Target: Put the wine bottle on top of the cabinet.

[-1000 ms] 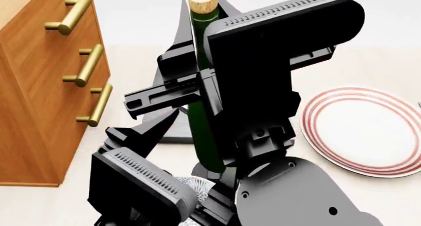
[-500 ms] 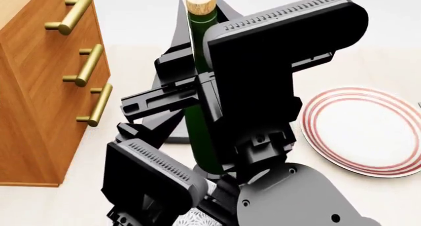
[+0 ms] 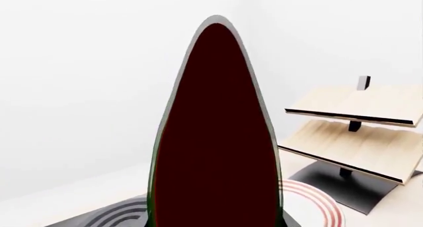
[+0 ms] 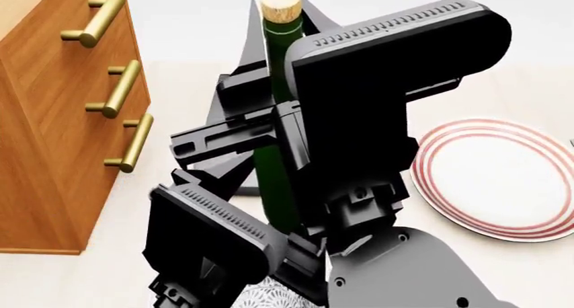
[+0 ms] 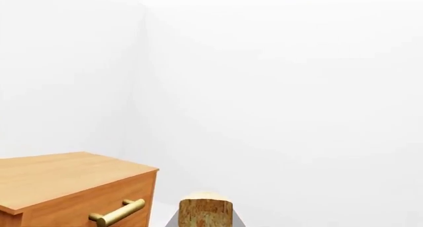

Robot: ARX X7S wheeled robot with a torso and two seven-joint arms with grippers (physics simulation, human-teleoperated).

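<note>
The wine bottle (image 4: 276, 180) stands upright in mid-air at the centre of the head view, dark green with a tan cork top (image 5: 205, 212). My right gripper (image 4: 276, 49) is shut on its upper part, its black fingers flanking the neck. My left gripper (image 4: 201, 180) sits low beside the bottle's lower body, fingers pointing up. Its jaws are hidden in the left wrist view, where the bottle (image 3: 215, 138) fills the middle. The orange-brown cabinet (image 4: 54, 120) stands to the left, and its top (image 5: 59, 177) lies below the cork's level.
A white plate with red rings (image 4: 502, 180) lies on the floor-level surface to the right. A pale slanted wooden rack (image 3: 357, 128) on a black base stands behind the arms. A patterned bowl rim (image 4: 269, 298) shows under the arms.
My left arm has risen and moved right, closer to the bottle's lower body. The bottle and right arm have shifted slightly right.
</note>
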